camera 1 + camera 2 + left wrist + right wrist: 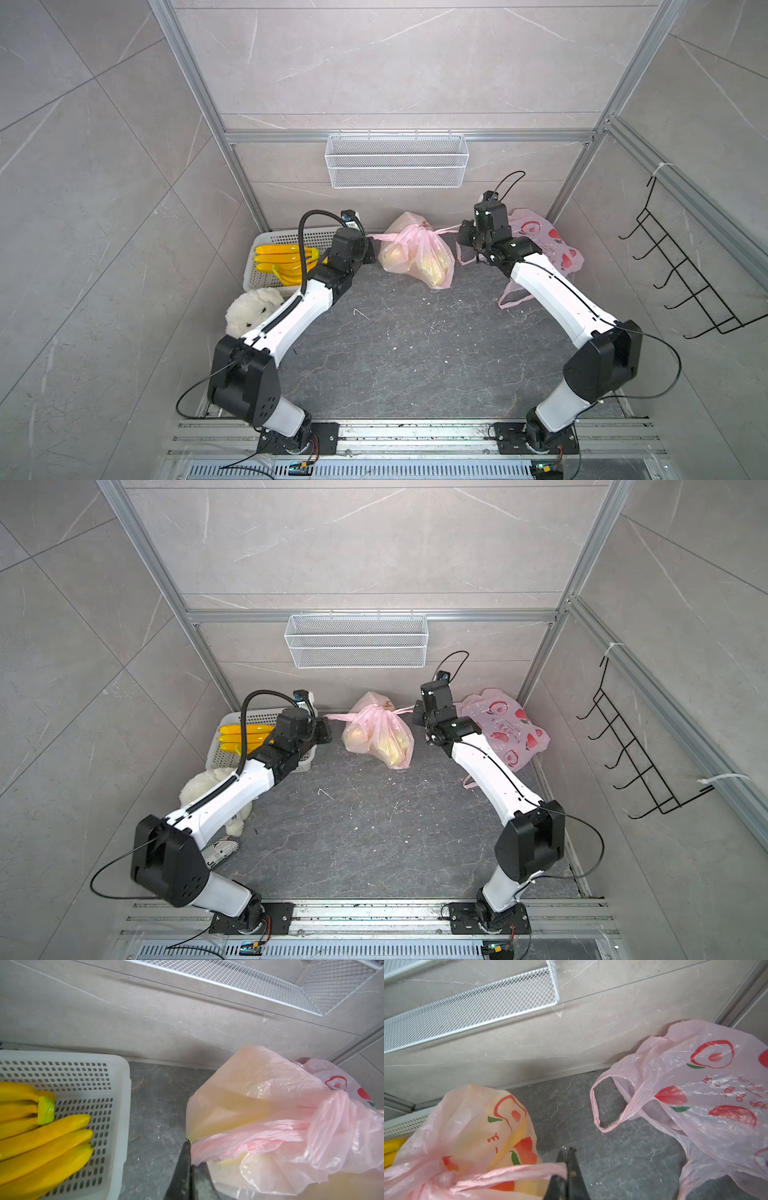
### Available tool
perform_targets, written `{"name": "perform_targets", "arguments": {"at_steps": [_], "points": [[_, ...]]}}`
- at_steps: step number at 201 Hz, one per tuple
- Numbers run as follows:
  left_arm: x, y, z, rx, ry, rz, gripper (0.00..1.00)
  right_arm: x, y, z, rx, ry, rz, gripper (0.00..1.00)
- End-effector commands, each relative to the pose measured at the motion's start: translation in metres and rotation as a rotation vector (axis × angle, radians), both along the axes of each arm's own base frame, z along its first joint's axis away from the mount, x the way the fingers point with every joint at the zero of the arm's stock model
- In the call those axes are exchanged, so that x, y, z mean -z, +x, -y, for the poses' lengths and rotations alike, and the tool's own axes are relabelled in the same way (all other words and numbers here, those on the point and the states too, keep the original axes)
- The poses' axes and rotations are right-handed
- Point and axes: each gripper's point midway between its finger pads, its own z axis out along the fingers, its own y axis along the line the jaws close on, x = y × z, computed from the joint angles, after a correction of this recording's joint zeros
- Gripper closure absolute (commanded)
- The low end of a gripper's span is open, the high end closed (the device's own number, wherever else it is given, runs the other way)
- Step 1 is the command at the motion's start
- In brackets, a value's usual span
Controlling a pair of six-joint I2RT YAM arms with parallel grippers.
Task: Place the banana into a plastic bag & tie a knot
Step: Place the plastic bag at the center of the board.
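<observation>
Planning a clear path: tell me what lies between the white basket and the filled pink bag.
Bare tabletop, as the left wrist view shows; at its end the left pincer is shut on a handle of the pink bag.

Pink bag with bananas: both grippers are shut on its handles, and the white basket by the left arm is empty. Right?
One thing is off. The white basket is not empty: yellow bananas lie in it, as the left wrist view shows. The rest holds: the left gripper and the right gripper are shut on the handles of the pink bag.
</observation>
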Motion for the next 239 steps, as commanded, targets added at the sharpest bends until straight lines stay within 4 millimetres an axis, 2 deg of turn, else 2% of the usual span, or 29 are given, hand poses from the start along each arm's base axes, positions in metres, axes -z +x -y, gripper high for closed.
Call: {"name": "perform_targets", "arguments": {"at_steps": [1, 11, 28, 35, 44, 56, 73, 95, 112, 123, 137, 140, 143, 147, 157, 167, 178, 200, 220, 239], "points": [[0.016, 0.026, -0.002, 0.014, 0.032, -0.04, 1.0, 0.027, 0.015, 0.011, 0.019, -0.045, -0.075, 1.0], [0.03, 0.036, 0.007, 0.035, 0.023, -0.073, 1.0, 0.041, 0.023, 0.009, 0.012, -0.04, -0.106, 0.99], [0.055, 0.051, 0.017, 0.055, 0.021, -0.142, 1.0, 0.063, 0.031, 0.007, 0.006, -0.045, -0.154, 0.73], [0.065, 0.055, 0.018, 0.052, 0.03, -0.176, 0.97, 0.07, 0.032, 0.008, 0.008, -0.052, -0.17, 0.63], [0.075, 0.057, 0.019, 0.054, 0.04, -0.206, 0.95, 0.076, 0.03, 0.01, 0.013, -0.057, -0.182, 0.53], [0.081, 0.056, 0.016, 0.044, 0.046, -0.222, 0.89, 0.076, 0.022, 0.014, 0.02, -0.06, -0.179, 0.46], [0.078, 0.048, 0.01, 0.029, 0.053, -0.211, 0.71, 0.074, 0.005, 0.025, 0.049, -0.071, -0.174, 0.37], [0.066, 0.031, -0.001, 0.006, 0.05, -0.209, 0.61, 0.078, -0.023, 0.046, 0.109, -0.1, -0.186, 0.3], [0.058, 0.012, -0.006, -0.001, 0.024, -0.216, 0.5, 0.093, -0.046, 0.068, 0.171, -0.101, -0.227, 0.27], [0.057, -0.001, -0.012, -0.017, 0.002, -0.222, 0.39, 0.109, -0.059, 0.084, 0.212, -0.098, -0.264, 0.26], [0.057, -0.014, -0.018, -0.027, -0.014, -0.222, 0.31, 0.123, -0.071, 0.101, 0.245, -0.091, -0.289, 0.23], [0.057, -0.016, -0.019, -0.025, -0.017, -0.223, 0.3, 0.126, -0.073, 0.102, 0.244, -0.088, -0.293, 0.2], [0.058, -0.019, -0.02, -0.025, -0.017, -0.223, 0.29, 0.128, -0.074, 0.104, 0.245, -0.083, -0.295, 0.1], [0.059, -0.022, -0.02, -0.023, -0.017, -0.223, 0.29, 0.132, -0.076, 0.106, 0.24, -0.075, -0.3, 0.07], [0.062, -0.028, -0.022, -0.018, -0.016, -0.232, 0.28, 0.136, -0.077, 0.103, 0.201, -0.032, -0.306, 0.05], [0.067, -0.034, -0.021, -0.005, -0.016, -0.247, 0.27, 0.135, -0.076, 0.088, 0.104, 0.022, -0.283, 0.06], [0.071, -0.039, -0.017, 0.03, -0.019, -0.262, 0.27, 0.125, -0.078, 0.069, 0.0, 0.07, -0.251, 0.07], [0.075, -0.046, -0.009, 0.068, -0.037, -0.286, 0.26, 0.105, -0.085, 0.047, -0.119, 0.129, -0.189, 0.07], [0.077, -0.05, -0.006, 0.076, -0.041, -0.288, 0.25, 0.082, -0.091, 0.032, -0.209, 0.149, -0.122, 0.06], [0.078, -0.053, -0.006, 0.078, -0.042, -0.29, 0.25, 0.07, -0.096, 0.025, -0.26, 0.169, -0.09, 0.05]]}}
